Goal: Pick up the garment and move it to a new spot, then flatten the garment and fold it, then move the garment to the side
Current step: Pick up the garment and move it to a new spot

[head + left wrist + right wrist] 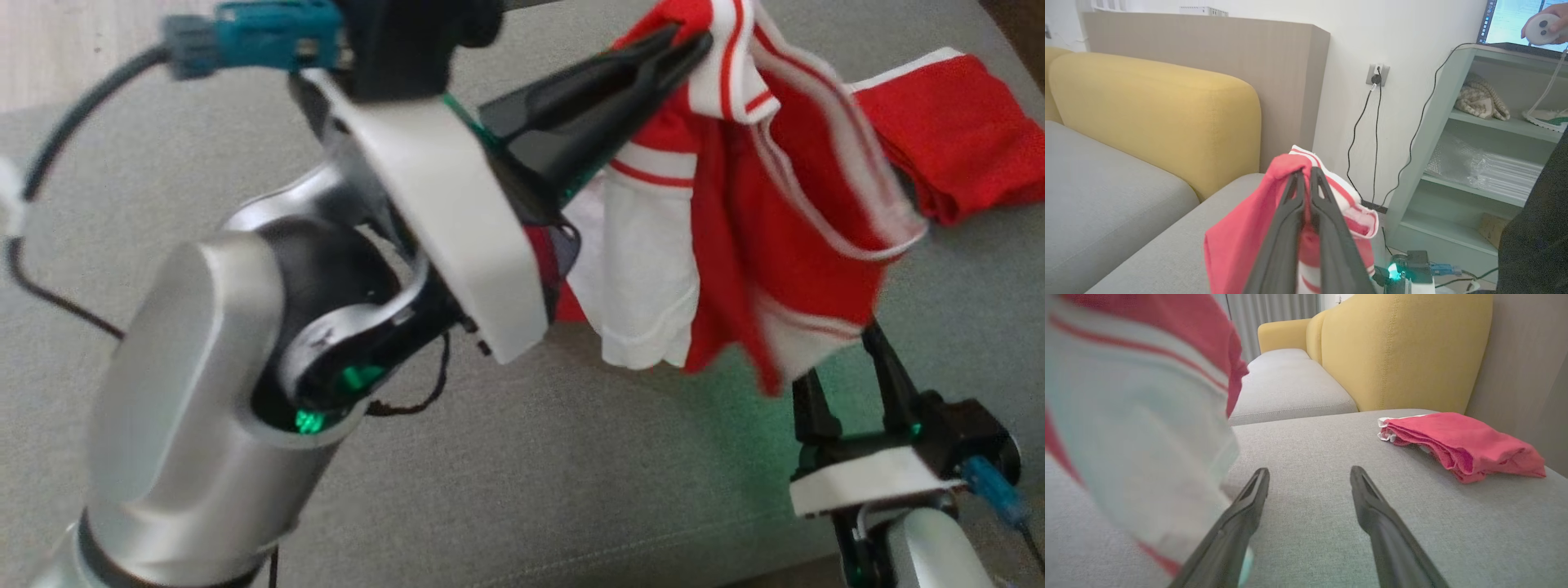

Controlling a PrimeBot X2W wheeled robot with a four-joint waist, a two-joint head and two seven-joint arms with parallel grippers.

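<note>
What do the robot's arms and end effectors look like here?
Left arm: rounded silver casing, black joint with green lights, white wrist plate, teal connector, black cable. The left end effector and right end effector each have two long black fingers; the right's wrist has a white plate and blue connector.

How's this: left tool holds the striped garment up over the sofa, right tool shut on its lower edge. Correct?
The right tool is open, gripping nothing, as the right wrist view shows. The left tool holds the striped garment up over the sofa.

Soft even daylight, slight motion blur
</note>
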